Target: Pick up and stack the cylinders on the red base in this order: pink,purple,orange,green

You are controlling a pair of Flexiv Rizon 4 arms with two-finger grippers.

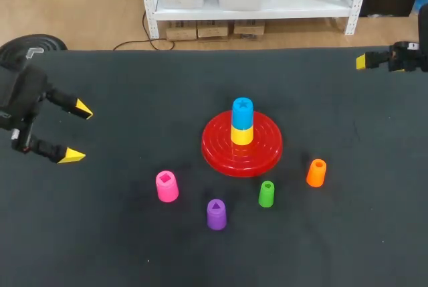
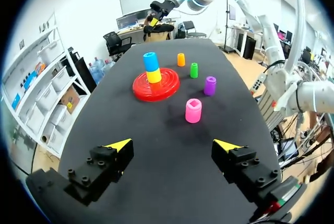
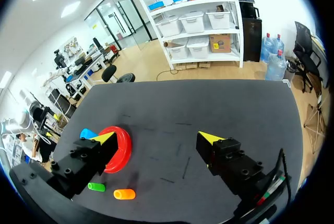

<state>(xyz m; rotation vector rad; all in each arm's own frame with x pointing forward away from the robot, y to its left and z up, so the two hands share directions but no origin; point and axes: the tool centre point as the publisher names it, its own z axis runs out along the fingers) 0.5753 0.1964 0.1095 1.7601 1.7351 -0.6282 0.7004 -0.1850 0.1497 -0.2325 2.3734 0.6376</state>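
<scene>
On the black table [image 1: 120, 247], the red base [image 1: 242, 145] carries a yellow cylinder [image 1: 242, 135] with a blue cylinder [image 1: 242, 112] on top. The pink cylinder [image 1: 166, 186], purple cylinder [image 1: 216, 214], green cylinder [image 1: 266, 194] and orange cylinder [image 1: 316, 172] stand apart on the table near the base. The left gripper [image 1: 77, 133] sits well off to the left, spread wide and empty. The right gripper [image 3: 157, 137], at the far right, is also wide and empty.

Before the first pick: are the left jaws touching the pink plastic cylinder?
Apart. In the head view the left gripper, jaws open, sits well clear of the pink plastic cylinder, with bare black table between them.
</scene>
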